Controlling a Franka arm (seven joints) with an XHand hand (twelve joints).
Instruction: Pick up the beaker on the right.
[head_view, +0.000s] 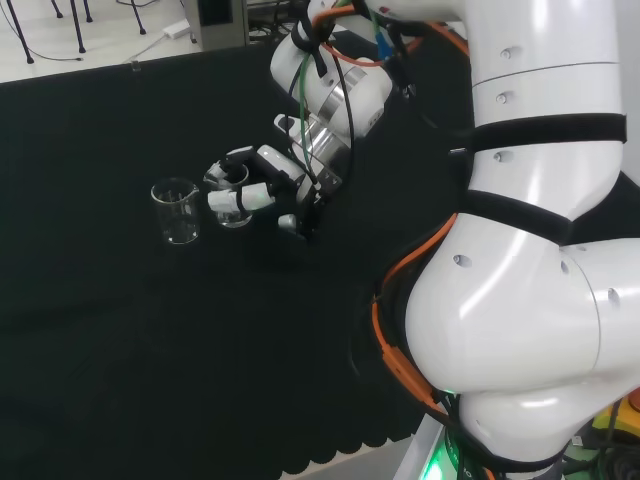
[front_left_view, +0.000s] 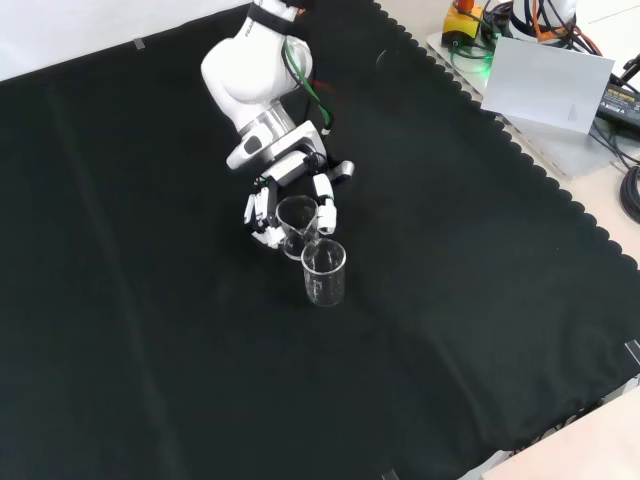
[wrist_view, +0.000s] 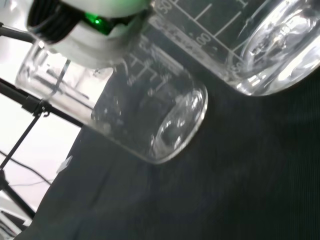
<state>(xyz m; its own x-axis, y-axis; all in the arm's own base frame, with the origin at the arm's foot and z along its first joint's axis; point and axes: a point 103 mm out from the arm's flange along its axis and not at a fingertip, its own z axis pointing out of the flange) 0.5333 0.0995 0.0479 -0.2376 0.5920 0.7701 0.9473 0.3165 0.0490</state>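
Observation:
Two clear glass beakers stand on the black cloth. In the head view the right beaker (head_view: 232, 197) sits inside the hand (head_view: 268, 182), whose fingers and thumb curl round its sides; its base looks to rest on the cloth. The left beaker (head_view: 176, 212) stands free a short way off. In the front view the held beaker (front_left_view: 297, 224) lies between the fingers (front_left_view: 260, 212) and the thumb, with the free beaker (front_left_view: 324, 272) just nearer the camera. The wrist view has the held beaker (wrist_view: 260, 45) close up and the free beaker (wrist_view: 150, 117) beyond it.
The arm's white links (head_view: 530, 250) stand at the head view's right. The cloth's scalloped edge (front_left_view: 520, 190) runs along the front view's right, with a white box (front_left_view: 545, 80) and cables beyond it. Open black cloth (front_left_view: 150, 330) surrounds the beakers.

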